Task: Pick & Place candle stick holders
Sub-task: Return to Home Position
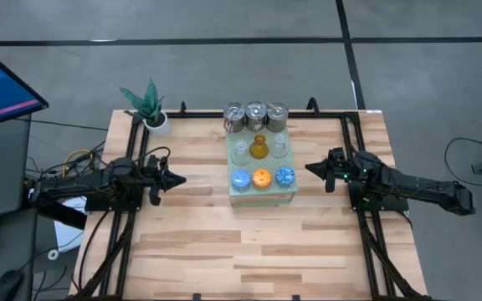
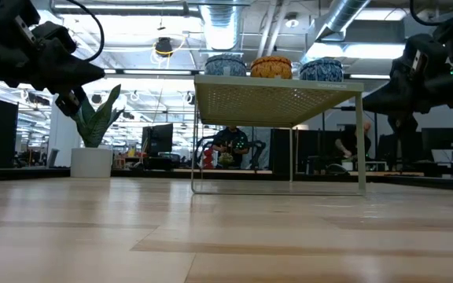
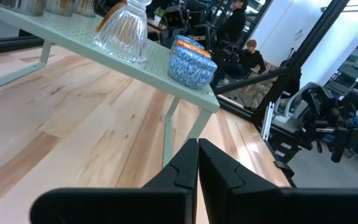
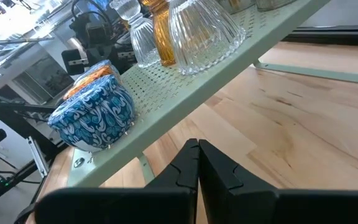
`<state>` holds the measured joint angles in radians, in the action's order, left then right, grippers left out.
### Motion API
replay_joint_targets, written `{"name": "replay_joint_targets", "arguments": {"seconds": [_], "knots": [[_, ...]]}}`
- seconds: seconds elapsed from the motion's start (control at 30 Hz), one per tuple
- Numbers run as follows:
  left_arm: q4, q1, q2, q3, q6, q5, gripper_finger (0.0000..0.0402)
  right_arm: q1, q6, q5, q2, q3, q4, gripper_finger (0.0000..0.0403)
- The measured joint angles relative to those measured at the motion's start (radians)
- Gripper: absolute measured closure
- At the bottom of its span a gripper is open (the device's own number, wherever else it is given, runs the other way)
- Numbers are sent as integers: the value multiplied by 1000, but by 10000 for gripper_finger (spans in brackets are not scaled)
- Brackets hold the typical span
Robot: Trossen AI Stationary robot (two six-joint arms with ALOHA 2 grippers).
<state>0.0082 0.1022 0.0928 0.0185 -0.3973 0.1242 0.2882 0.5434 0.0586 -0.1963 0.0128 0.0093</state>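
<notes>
On either side of the green shelf (image 1: 263, 196) bearing nine candle stick holders (image 1: 259, 149), left gripper (image 1: 176, 177) level, jaws pressed together, empty, right gripper (image 1: 310, 168) likewise, both pointing inward

The high view hangs above the worktop (image 1: 249, 251) and looks straight down, taking in all of it. The low view sits at board height at the near edge and faces level toward the far room, seeing the shelf (image 2: 278, 98) from just below. Each wrist view looks close along the boards toward the shelf between them, one past the left arm's fingers (image 3: 182, 171) from the left, the other past the right arm's fingers (image 4: 182, 171) from the right. All four views share that shelf. The high and low views also share the plant (image 1: 147, 104) at the far left.
</notes>
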Motion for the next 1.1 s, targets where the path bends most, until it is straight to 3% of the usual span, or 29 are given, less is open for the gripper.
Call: {"name": "replay_joint_targets", "arguments": {"seconds": [0.77, 1.1], "knots": [[14, 0, 53, 0, 0, 0, 391, 0, -2, 0, 0, 0, -1, 403], [17, 17, -82, 0, 0, 1, 391, 0, -2, 0, 0, 0, -1, 403]]}}
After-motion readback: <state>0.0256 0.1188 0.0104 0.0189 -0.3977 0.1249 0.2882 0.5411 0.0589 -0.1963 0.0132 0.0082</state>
